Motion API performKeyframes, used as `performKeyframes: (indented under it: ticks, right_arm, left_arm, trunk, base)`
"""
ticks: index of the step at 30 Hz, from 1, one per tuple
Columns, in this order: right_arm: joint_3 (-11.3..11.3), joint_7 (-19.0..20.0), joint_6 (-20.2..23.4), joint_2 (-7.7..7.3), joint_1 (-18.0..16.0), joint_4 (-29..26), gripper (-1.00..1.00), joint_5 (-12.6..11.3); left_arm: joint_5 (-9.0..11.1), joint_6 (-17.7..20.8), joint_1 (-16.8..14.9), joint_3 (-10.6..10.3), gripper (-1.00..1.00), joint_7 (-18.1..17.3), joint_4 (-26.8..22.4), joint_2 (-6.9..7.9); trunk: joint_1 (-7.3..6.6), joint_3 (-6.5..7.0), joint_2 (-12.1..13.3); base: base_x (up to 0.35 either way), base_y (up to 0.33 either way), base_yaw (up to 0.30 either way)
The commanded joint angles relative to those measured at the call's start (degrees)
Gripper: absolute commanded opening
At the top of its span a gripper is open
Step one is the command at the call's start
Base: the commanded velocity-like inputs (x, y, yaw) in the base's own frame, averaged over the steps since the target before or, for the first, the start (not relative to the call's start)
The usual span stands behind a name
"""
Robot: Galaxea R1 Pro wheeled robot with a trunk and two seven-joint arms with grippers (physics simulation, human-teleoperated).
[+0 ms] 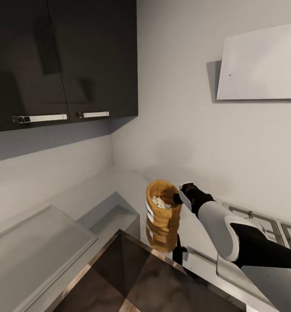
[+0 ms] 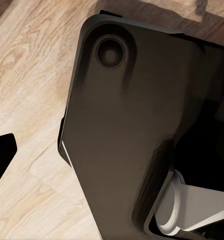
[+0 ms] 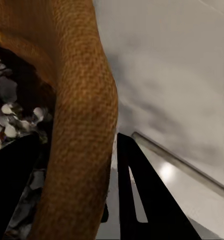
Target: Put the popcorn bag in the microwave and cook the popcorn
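The tan popcorn bag (image 1: 163, 219) stands upright in the counter's corner, with my right gripper (image 1: 178, 198) shut on its rolled rim. Pale popcorn (image 1: 161, 202) shows through its mouth. In the right wrist view the rim (image 3: 81, 115) is pinched between the two black fingers (image 3: 134, 195), with kernels (image 3: 6, 115) beside it. In front of the bag lies a dark glass panel with a metallic frame (image 1: 132, 277), seemingly the microwave's door. A pale flat-topped box (image 1: 37, 242) stands to its left. One black fingertip (image 2: 1, 160) of my left gripper shows over the wood floor.
Dark upper cabinets (image 1: 63, 56) hang at the left above the grey countertop (image 1: 97, 186). The gas hob (image 1: 266, 225) lies behind my right arm, under a flat grey hood (image 1: 258, 65). The robot's dark base (image 2: 122, 125) shows in the left wrist view.
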Motion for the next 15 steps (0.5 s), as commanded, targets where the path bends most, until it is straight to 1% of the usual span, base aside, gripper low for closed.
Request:
performKeyframes:
  ticks: [1, 3, 4, 6, 7, 9, 13, 14, 15]
  right_arm:
    - [-0.49, -0.13, 1.67, 0.09, -0.03, -1.46, -1.00, 0.33]
    - [-0.55, -0.10, 6.90, 0.16, -0.03, -8.09, -1.00, 0.33]
    - [-0.56, -0.08, 8.78, 0.19, -0.03, -10.35, -1.00, 0.33]
    - [-0.57, -0.05, 14.60, 0.34, -0.03, -16.44, -1.00, 0.33]
    - [-0.57, -0.05, 16.92, 0.38, -0.03, -18.58, -1.00, 0.33]
    - [-0.52, 0.10, 19.53, 0.35, -0.03, -19.93, -1.00, 0.28]
    - [-0.49, 0.51, 24.30, 0.26, -0.03, -20.62, -1.00, 0.16]
    - [-0.49, 0.58, 25.56, 0.25, -0.03, -21.14, -1.00, 0.01]
    - [-0.46, 0.62, 26.67, 0.23, -0.03, -22.11, -1.00, -0.70]
  left_arm:
    - [0.07, -0.05, 0.02, 0.36, 1.00, 0.00, -0.10, -0.01]
    - [0.07, -0.05, 0.02, 0.36, 1.00, 0.00, -0.10, -0.04]
    - [0.07, -0.05, 0.02, 0.36, 1.00, 0.00, -0.10, -0.03]
    - [0.03, -0.04, 0.02, 0.35, 1.00, 0.00, -0.10, -0.03]
    - [0.02, -0.05, 0.02, 0.36, 1.00, 0.00, -0.10, -0.03]
    - [0.00, -0.05, 0.02, 0.36, 1.00, 0.00, -0.10, -0.06]
    - [0.02, -0.09, 0.02, 0.36, 1.00, 0.00, -0.10, -0.04]
    - [0.04, -0.07, 0.02, 0.36, 1.00, 0.00, -0.10, -0.05]
    - [0.06, -0.05, 0.02, 0.36, 1.00, 0.04, -0.10, -0.07]
  trunk:
    - [0.01, -0.08, -0.06]
    - [0.01, -0.08, -0.06]
    - [0.01, -0.08, -0.06]
    - [0.01, -0.08, -0.06]
    - [0.01, -0.08, -0.06]
    - [0.01, -0.08, -0.06]
    - [0.01, -0.08, -0.06]
    - [0.01, -0.08, -0.06]
    - [0.01, -0.08, -0.06]
  base:
    - [0.000, 0.000, 0.000]
    - [0.000, 0.000, 0.000]
    - [0.000, 0.000, 0.000]
    - [0.000, 0.000, 0.000]
    - [0.000, 0.000, 0.000]
    - [0.000, 0.000, 0.000]
    - [0.000, 0.000, 0.000]
    - [0.000, 0.000, 0.000]
    - [0.000, 0.000, 0.000]
